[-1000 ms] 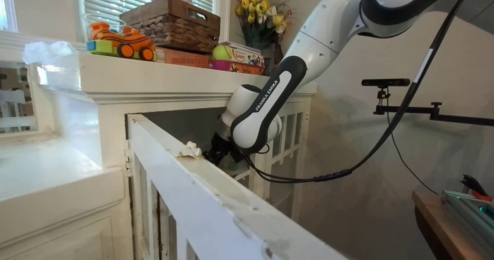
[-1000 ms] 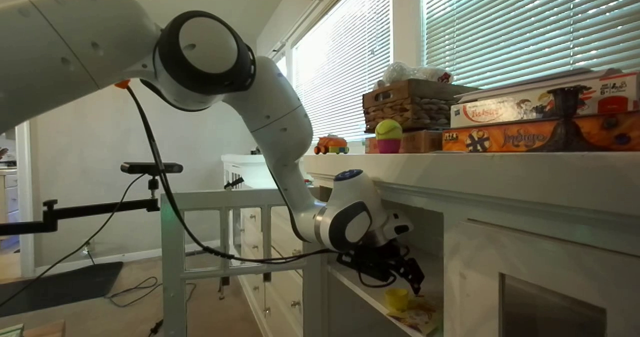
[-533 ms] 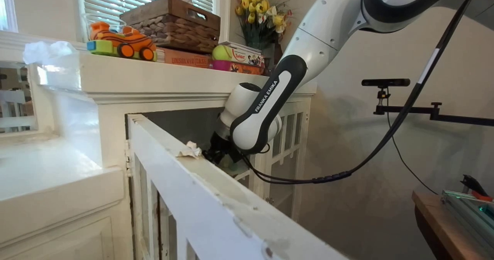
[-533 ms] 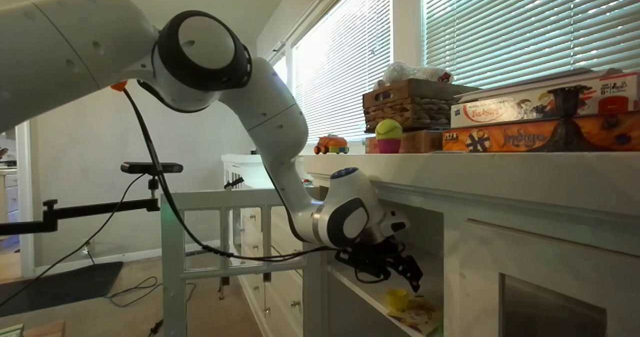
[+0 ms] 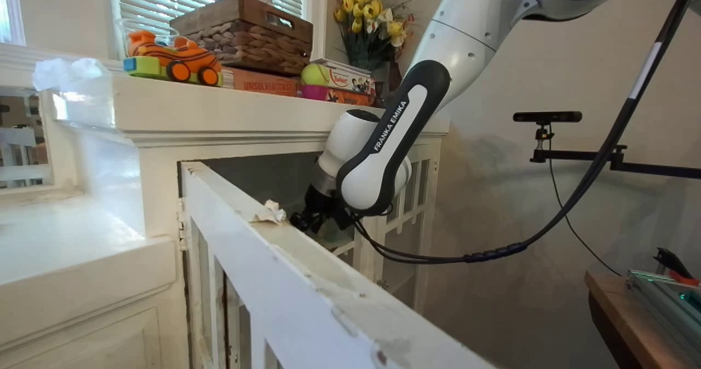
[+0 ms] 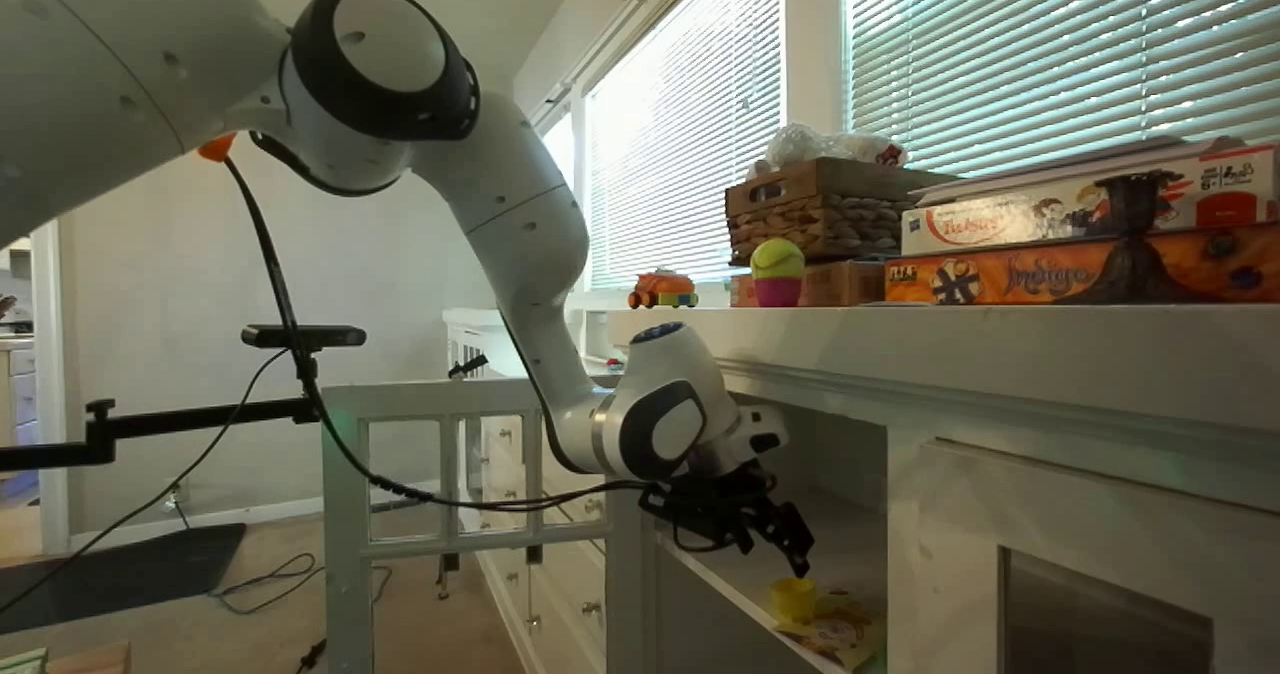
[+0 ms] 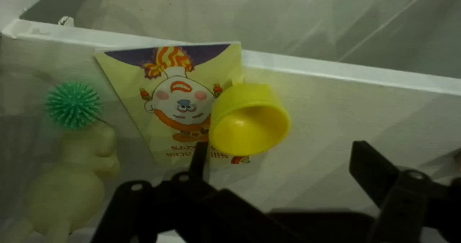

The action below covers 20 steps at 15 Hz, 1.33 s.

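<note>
Gripper (image 7: 280, 154) over the shelf (image 7: 324, 135), fingers spread, nothing pinched; yellow cup (image 7: 249, 122) near the shelf's front edge (image 7: 342, 72), overlapping a clown card (image 7: 176, 102), one fingertip (image 7: 200, 156) seemingly in line with the cup's rim, so any off-centre lowering could catch it and tip the cup or nudge it off.

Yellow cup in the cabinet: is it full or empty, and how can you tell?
Empty, as far as it shows: in the wrist view the yellow cup opens toward the camera, with only bare yellow inside.
</note>
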{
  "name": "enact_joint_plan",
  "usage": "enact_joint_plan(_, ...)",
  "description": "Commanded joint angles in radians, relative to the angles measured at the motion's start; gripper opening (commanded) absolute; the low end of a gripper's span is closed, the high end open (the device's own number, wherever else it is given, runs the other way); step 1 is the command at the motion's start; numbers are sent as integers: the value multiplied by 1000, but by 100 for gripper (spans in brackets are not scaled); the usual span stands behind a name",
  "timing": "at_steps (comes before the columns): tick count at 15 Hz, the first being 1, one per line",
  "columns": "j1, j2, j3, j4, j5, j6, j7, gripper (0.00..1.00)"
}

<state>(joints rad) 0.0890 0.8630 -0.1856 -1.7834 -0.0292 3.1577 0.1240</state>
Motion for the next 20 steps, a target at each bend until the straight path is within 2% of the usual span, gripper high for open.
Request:
enact_joint_plan(1, 31, -96, -10, -146, 35, 22, 11, 100)
enact_joint_plan(5, 34, -171, 6, -255, 33, 26, 1, 100)
enact_joint_plan(9, -5, -299, 78, -415, 25, -20, -24, 100)
enact_joint_plan(12, 8, -401, 69, -540, 18, -68, -22, 100)
enact_joint_plan(16, 113, -569, -95, -696, -43, -134, 5, 100)
enact_joint_plan(17, 161, -610, -171, -723, -89, -149, 15, 100)
enact_joint_plan(20, 217, -754, -293, -784, -220, -258, -9, 100)
